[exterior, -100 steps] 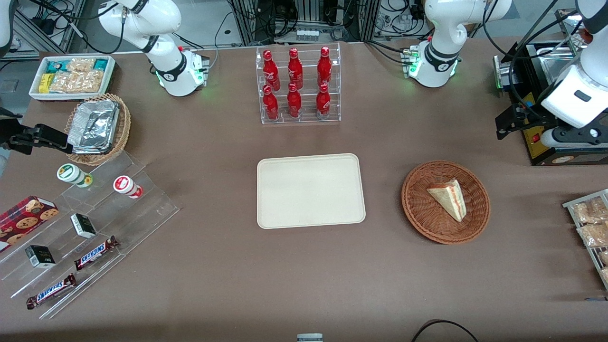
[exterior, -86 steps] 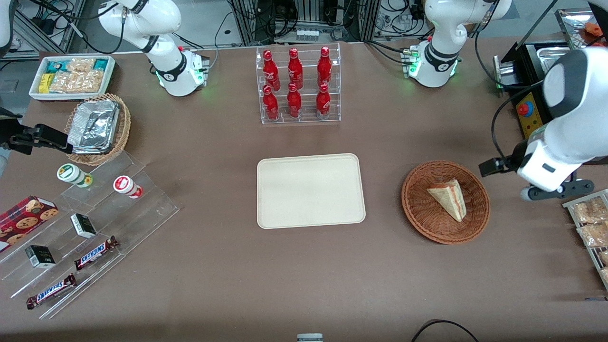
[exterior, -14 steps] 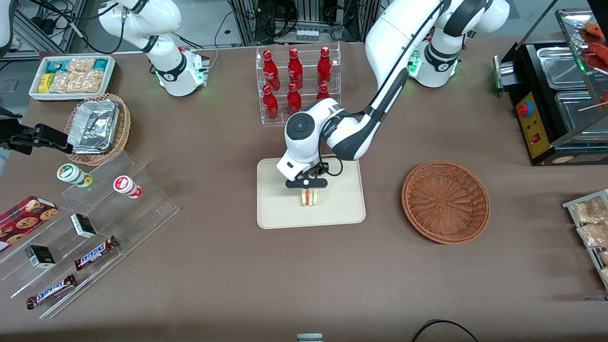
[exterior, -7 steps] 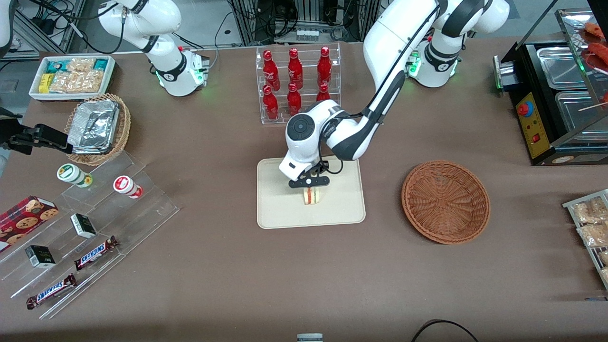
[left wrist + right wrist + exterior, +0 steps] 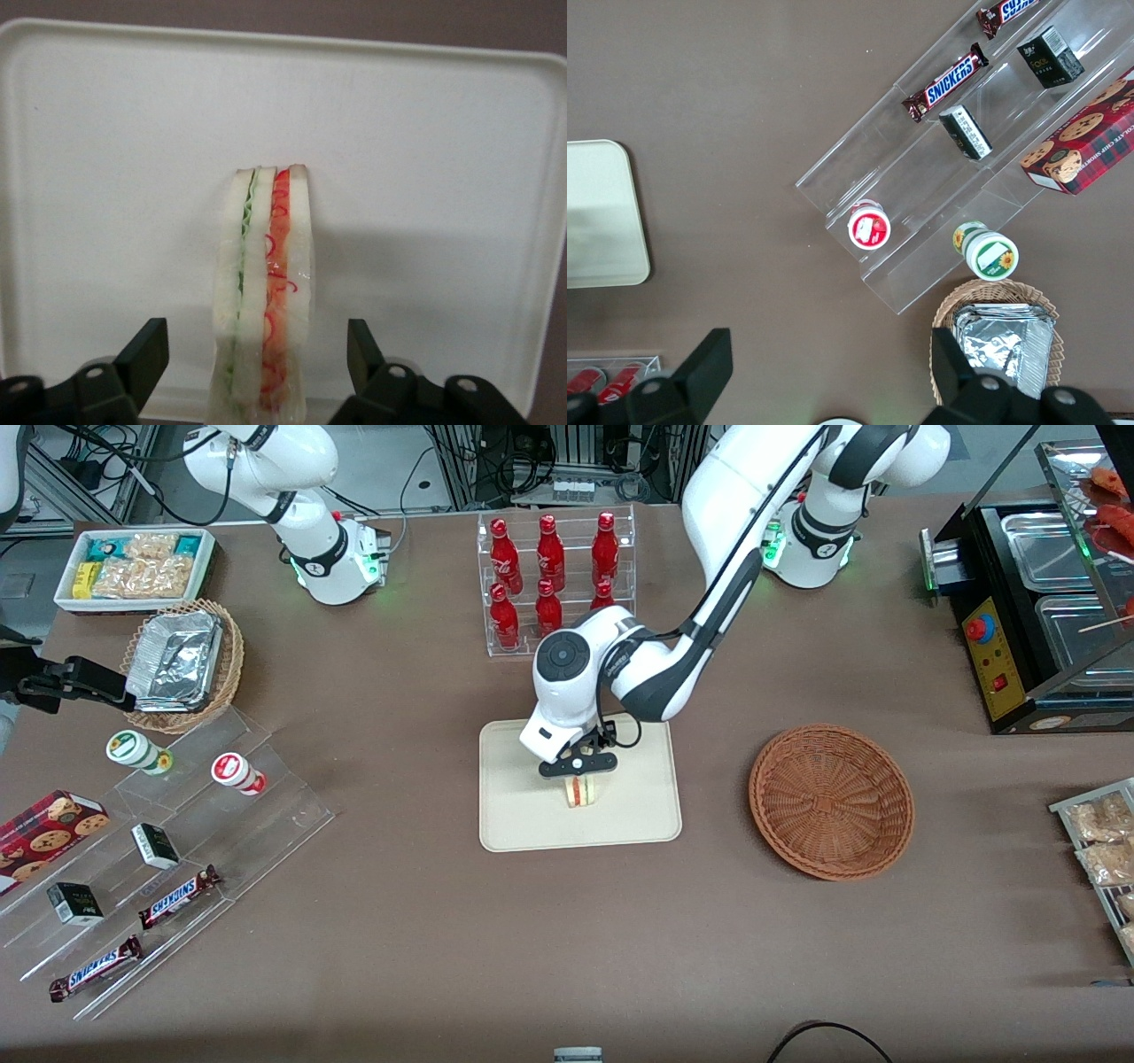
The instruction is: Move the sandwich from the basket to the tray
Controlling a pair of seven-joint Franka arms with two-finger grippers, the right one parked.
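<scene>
Since a second earlier the gripper [image 5: 580, 772] had let go of the sandwich [image 5: 580, 792]. Its fingers [image 5: 146, 354] stood spread, clear of the bread on both sides. The sandwich stood on edge on the tray [image 5: 518, 815], near the middle. The basket [image 5: 831, 802] lay toward the working arm's end.

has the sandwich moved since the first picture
Yes. The sandwich has gone from the basket to the tray, toward the parked arm's end. The gripper is open, straddling it.
</scene>
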